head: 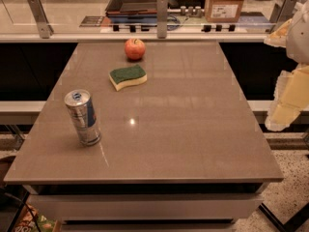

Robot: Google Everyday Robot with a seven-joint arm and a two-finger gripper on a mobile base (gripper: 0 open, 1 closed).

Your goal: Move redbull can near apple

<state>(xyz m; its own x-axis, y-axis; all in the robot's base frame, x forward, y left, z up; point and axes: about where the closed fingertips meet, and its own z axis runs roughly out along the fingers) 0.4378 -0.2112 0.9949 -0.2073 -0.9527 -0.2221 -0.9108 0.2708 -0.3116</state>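
Camera view is taken up mostly by a brown tabletop, seen from above and from its near edge. The redbull can is stood on its base near the left front part of the tabletop, its silver top turned towards the camera and its blue panels visible on the side. The apple is placed far back, close to the rear edge and left of centre, well apart from the can. A green and yellow sponge is laid flat between them, just in front of the apple and not touching it.

The gripper is seen at the right border of the view, off the side of the tabletop and raised above the level of its edge. Only pale yellowish and white parts of the arm are shown there, stacked roughly one above the other and cut off by the frame. Whether the jaws are parted or closed cannot be told. The gripper is kept well apart from the can, the sponge and the apple.

Behind the tabletop a cardboard box is set on a counter, and a metal post is fixed at the rear edge.
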